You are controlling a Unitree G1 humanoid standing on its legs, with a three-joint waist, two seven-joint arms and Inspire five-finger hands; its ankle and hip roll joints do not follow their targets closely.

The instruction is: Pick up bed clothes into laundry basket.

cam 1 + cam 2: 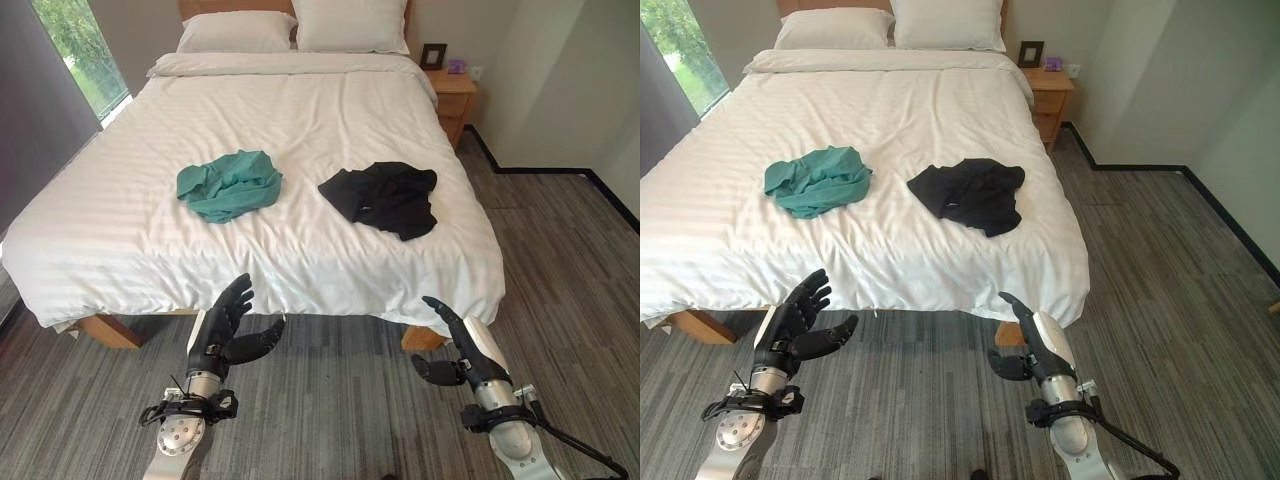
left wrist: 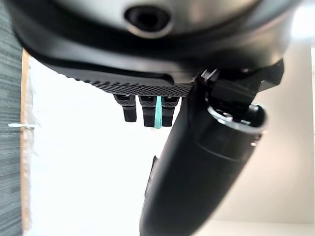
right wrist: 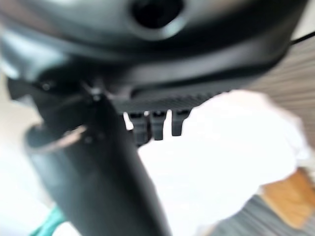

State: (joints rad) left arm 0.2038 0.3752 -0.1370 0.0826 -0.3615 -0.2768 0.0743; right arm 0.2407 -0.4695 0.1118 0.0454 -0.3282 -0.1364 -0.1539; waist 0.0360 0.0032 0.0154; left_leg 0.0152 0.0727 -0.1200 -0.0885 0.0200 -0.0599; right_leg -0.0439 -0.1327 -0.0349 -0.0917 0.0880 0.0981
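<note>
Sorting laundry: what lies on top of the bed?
On the bed: a teal garment, a black garment and two pillows. Anything beneath the garments is covered.

We observe two silver-grey forearms at the lower frame edge, each with a black wrist clamp. The left hand (image 1: 222, 330) and right hand (image 1: 462, 350) are dark; the right hand's back is silver-grey.

teal garment (image 1: 230, 185) | black garment (image 1: 385, 196) | bed sheet (image 1: 300, 110) — white, faint stripes | floor (image 1: 560, 250) — grey streaked

Bedroom: bed (image 1: 270, 120), pillows (image 1: 350, 25), nightstand (image 1: 452, 95)
</note>
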